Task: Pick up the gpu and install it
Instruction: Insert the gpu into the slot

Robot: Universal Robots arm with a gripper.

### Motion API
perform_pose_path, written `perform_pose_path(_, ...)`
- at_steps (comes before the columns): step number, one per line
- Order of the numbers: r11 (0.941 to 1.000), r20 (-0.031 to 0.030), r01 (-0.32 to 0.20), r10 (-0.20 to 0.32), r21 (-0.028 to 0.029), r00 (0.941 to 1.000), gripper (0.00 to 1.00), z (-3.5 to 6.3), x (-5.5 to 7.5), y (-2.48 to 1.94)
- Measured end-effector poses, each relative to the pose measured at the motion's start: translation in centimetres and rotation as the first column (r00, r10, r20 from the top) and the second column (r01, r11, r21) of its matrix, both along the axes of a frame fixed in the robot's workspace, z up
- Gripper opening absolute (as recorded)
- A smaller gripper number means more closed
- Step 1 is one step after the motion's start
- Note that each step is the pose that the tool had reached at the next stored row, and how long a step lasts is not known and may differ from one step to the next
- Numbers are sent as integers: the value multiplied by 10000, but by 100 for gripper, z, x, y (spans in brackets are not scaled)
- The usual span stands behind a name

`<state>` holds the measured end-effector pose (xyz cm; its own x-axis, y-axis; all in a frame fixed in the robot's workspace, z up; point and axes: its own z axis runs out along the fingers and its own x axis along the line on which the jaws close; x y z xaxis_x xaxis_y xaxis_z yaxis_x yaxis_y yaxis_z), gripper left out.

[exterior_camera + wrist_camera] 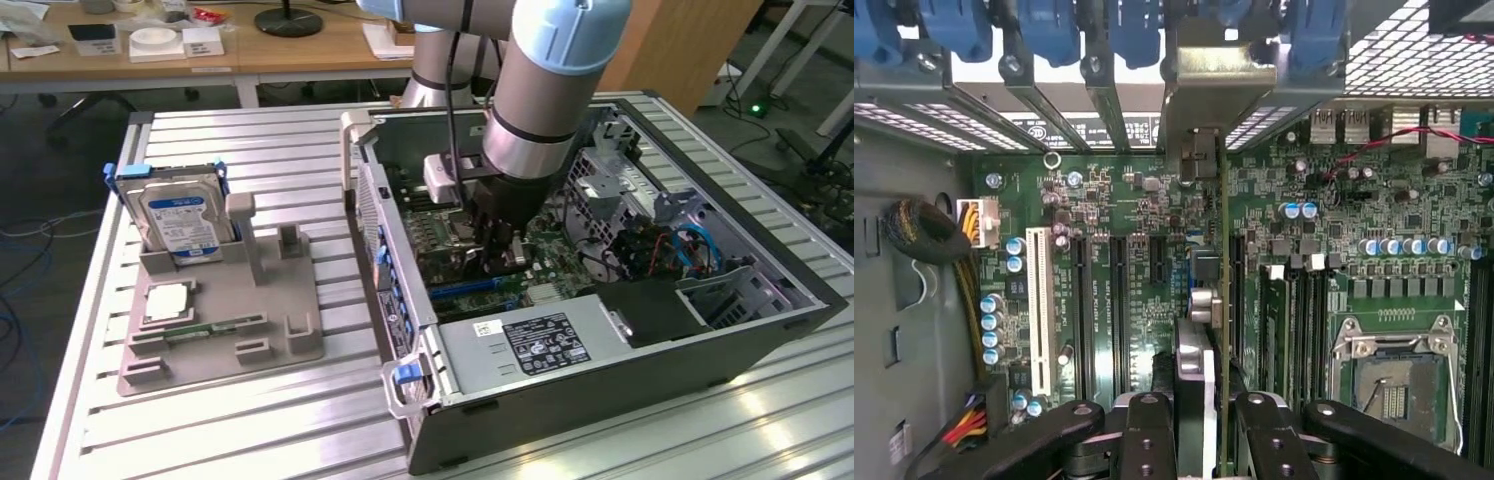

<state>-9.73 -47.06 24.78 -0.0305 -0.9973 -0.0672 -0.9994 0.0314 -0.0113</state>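
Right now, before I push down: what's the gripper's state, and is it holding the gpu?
Gripper: shut on the gpu, which stands edge-on to the motherboard.

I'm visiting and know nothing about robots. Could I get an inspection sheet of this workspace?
Surface: ribbed metal table carrying a grey parts tray and an open computer case.
Job's things: gpu edge-on over the motherboard, its silver bracket by the case's rear slots.
Clutter: hard drive and memory stick on the tray.
Grippers: gripper shut on the gpu, inside the case.
Cables: blue cable in the case; coloured wire bundle beside the motherboard.
Surroundings: wooden desk behind the table.
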Motion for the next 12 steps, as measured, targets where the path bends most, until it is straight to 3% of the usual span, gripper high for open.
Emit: perform_pose_path(12, 10000, -17, 0, 0, -2, 10000, 28, -63, -13, 0)
